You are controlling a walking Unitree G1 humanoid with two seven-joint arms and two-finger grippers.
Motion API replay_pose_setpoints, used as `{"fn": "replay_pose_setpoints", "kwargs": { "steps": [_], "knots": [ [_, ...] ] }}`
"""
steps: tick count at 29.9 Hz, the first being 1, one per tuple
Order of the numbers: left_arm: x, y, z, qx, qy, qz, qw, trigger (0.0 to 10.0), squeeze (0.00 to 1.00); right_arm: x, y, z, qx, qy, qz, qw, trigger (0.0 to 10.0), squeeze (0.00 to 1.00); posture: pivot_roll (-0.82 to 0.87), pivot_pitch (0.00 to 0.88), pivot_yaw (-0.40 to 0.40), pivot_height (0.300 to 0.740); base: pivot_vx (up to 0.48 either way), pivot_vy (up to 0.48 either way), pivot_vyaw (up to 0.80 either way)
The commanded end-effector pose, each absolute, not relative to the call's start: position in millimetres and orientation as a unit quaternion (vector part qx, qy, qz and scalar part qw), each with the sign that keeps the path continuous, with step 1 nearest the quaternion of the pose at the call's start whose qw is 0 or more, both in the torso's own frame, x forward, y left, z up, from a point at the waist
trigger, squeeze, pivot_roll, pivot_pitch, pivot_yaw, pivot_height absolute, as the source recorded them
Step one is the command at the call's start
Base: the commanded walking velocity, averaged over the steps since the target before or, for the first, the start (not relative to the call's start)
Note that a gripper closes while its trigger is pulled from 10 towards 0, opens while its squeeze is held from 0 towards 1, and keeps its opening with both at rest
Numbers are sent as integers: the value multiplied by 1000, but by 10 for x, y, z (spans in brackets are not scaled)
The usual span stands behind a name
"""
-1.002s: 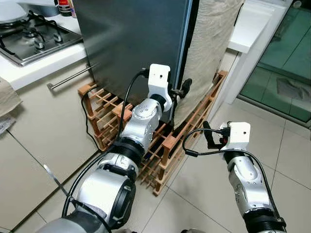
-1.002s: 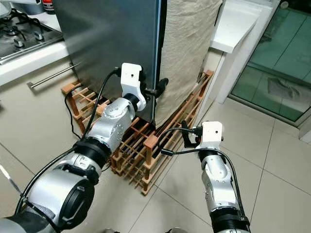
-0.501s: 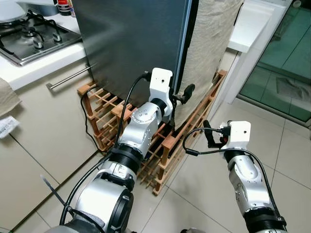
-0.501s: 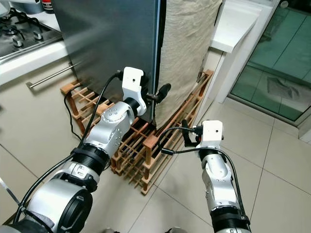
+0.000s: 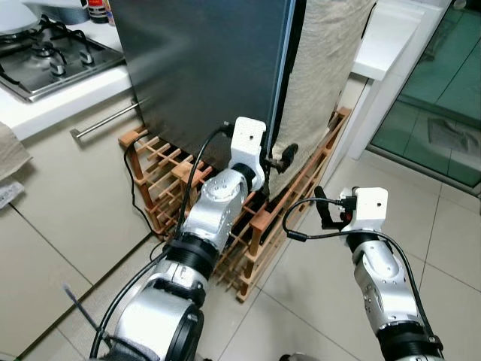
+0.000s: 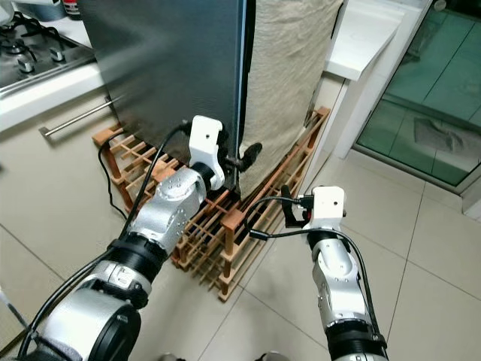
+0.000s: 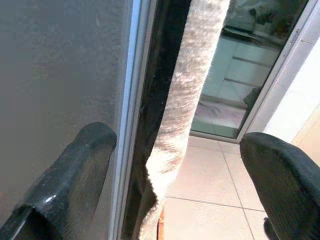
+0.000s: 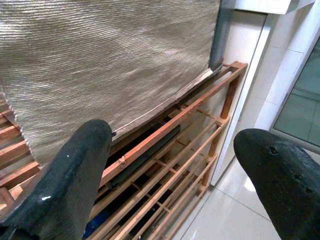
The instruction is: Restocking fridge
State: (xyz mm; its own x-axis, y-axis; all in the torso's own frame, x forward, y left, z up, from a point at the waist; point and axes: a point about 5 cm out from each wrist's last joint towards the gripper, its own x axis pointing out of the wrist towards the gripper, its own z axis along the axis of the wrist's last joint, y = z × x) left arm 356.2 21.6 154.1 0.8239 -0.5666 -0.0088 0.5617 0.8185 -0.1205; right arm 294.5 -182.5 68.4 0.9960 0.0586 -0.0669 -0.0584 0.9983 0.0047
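Door-opening is the step I have in hand: my left pincer [image 5: 279, 159] sits at the lower right edge of the tall dark-grey steel fridge [image 5: 203, 68], fingers spread wide. The left wrist view shows one black finger [image 7: 75, 175] against the grey door face and the other finger [image 7: 280, 180] out beyond a hanging beige woven cloth [image 7: 185, 100], so the door's bright edge strip and the dark seam beside it lie between them, nothing gripped as yet. That cloth drapes down the fridge's right side, and its lower hem hangs over a low wooden lattice rack [image 5: 255, 241] standing on the pale tiled floor [image 5: 316, 301] at the fridge's foot. My right pincer [image 5: 323, 209] hovers lower and off to the right, over the tiled floor beside the rack, also released and empty; its wrist view looks across the cloth and the rack's slats. A white worktop [image 5: 45, 105] with a steel gas hob [image 5: 52, 60] runs along my left. No groceries for restocking are to be seen, and the door looks shut. As I judge it, the next move calls for hooking a finger behind the door edge without snagging the cloth, then pulling outward while my body clears the swing.
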Motion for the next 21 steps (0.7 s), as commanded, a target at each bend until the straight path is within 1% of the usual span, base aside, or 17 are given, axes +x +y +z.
{"fn": "replay_pose_setpoints", "kwargs": {
  "steps": [1, 7, 15, 21],
  "knots": [
    [3526, 151, 1563, -64, 20, -309, 949, 10000, 0, 2943, -1836, 682, -2, 36, 27, 999, 10000, 0, -109, 36, 13, 735, 0, 0, 0],
    [3554, 146, 1598, -69, 15, -301, 951, 10000, 0, 2951, -1820, 683, -2, 35, 29, 999, 10000, 0, -105, 36, 11, 735, 0, 0, 0],
    [3546, 76, 1665, -104, 23, -316, 943, 10000, 0, 2959, -1839, 696, -3, 34, 27, 999, 10000, 0, -115, 30, 11, 735, 0, 0, 0],
    [3582, 90, 1704, -99, 15, -310, 945, 10000, 0, 2964, -1844, 701, -4, 33, 27, 999, 10000, 0, -118, 23, 13, 735, 0, 0, 0]
  ]
}}
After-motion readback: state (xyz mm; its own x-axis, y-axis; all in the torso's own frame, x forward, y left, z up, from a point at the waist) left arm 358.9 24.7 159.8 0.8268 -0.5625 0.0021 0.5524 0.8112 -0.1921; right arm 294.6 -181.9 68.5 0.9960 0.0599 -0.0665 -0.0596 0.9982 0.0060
